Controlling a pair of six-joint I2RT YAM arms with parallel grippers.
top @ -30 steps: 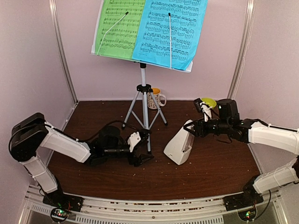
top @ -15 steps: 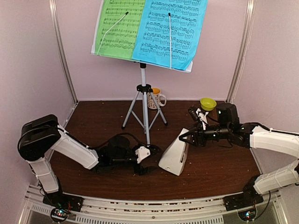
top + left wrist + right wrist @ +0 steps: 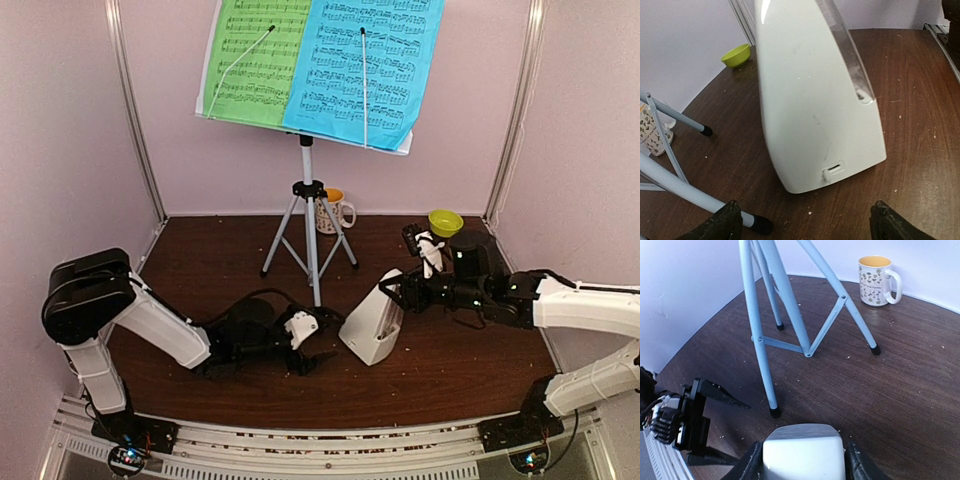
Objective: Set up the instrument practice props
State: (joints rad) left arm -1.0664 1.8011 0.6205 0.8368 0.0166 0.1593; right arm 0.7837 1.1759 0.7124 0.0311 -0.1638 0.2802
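- Left gripper [image 3: 318,340] lies low over the table [image 3: 200,270] near the front edge. Its jaws are spread wide and hold nothing, and they face the white back of the metronome [image 3: 815,100], which stands just beyond the fingertips.
- A rubber foot [image 3: 760,225] of the tripod [image 3: 790,305] sits just beside the left-hand finger. Any move inward by this arm should steer away from that leg so the stand is not nudged.
- The metronome stands in the middle of the table, between the two grippers. It appears to lean with its top toward the right arm, and I cannot tell whether its base is flat on the wood.
- Right gripper [image 3: 398,292] is clamped on the metronome's narrow top, with one finger on each side of the white cap in the wrist view.
- The step in hand looks to be placing the metronome. It would go best if the right arm brings the body upright slowly until the whole base bears on the table, and lets go only then.
- The clear cover [image 3: 850,60] runs up the front face. The smooth, tapered sides could slip, so the open gripper is best used as a stop at the base.
- Behind it, the music stand [image 3: 307,180] is upright with the green sheet [image 3: 252,55] and blue sheet [image 3: 365,65] on it, so that part seems done.
- Farthest back, the mug [image 3: 875,280] and bowl [image 3: 736,55] are well apart from the work.
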